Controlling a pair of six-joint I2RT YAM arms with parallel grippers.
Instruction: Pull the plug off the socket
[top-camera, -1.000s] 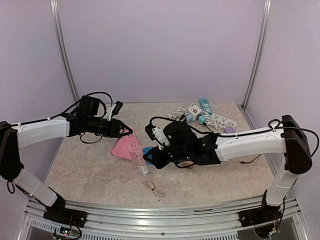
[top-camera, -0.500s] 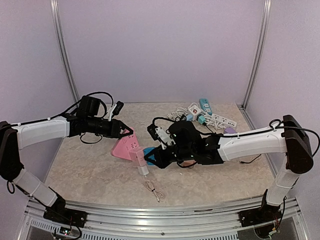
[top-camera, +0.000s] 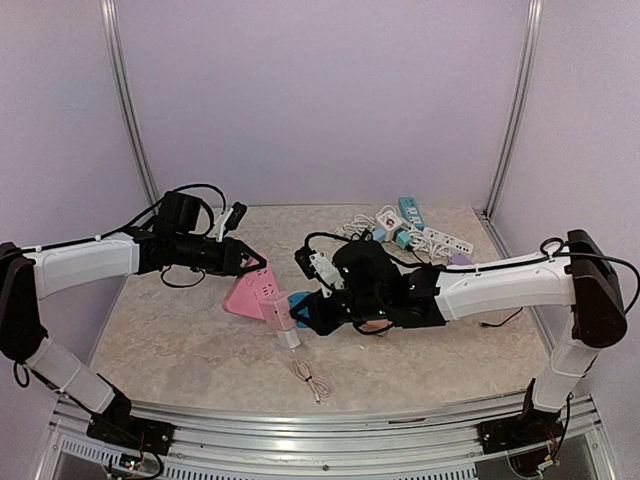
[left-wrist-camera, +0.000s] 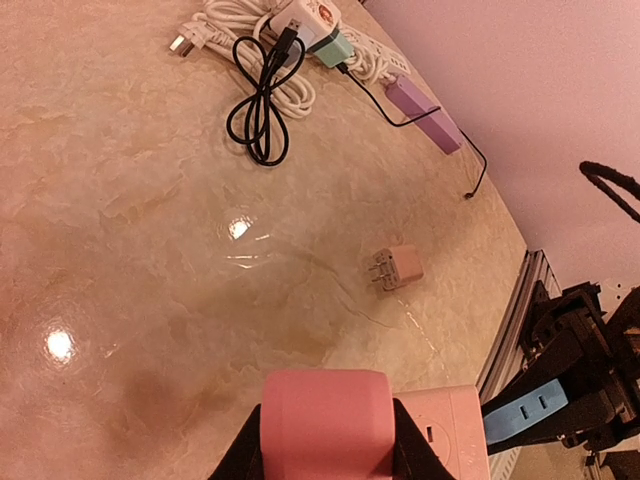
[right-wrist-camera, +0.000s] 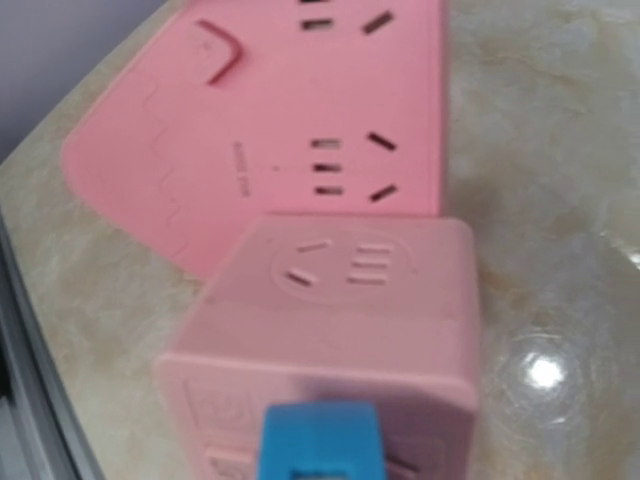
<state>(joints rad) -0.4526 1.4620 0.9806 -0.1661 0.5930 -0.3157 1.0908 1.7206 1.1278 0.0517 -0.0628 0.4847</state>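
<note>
Pulling askew could jam the plug gripped by the right tool, or wrench the socket from the clamped left tool.

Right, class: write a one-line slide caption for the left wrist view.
Left pincer clamps the pink socket while the right pincer grips its blue plug.

A pink socket is held tilted in the left gripper, left of centre. It is a low wedge with rounded corners and several sets of slots in its top. A pink cube, also slotted on top, stands against its near right edge. A blue plug sits pushed into the cube's side face.
</note>
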